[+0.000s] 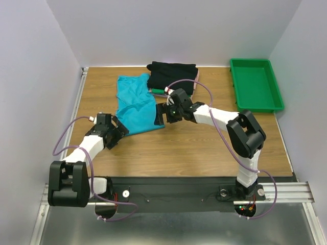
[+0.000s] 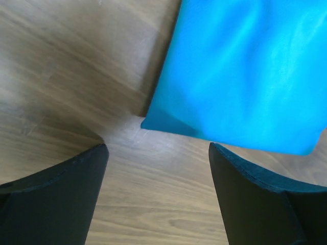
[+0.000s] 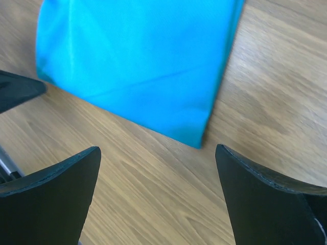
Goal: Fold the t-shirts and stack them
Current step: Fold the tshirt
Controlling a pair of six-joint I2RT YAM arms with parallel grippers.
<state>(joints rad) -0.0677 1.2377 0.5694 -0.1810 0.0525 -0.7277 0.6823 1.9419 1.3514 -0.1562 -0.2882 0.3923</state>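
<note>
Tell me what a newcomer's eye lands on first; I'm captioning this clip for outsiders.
The bright teal t-shirt left of centre on the table, with the left tool and right tool open at its near corners. Then the green tray at far right, and the folded black t-shirt to its left.

A bright teal t-shirt (image 1: 135,104) lies rumpled and partly folded, left of the frame's centre. Just beside it, upper centre, a folded black t-shirt (image 1: 171,75) tops a stack, with slivers of a green t-shirt (image 1: 157,91) and a pink t-shirt (image 1: 197,77) showing beneath.
</note>
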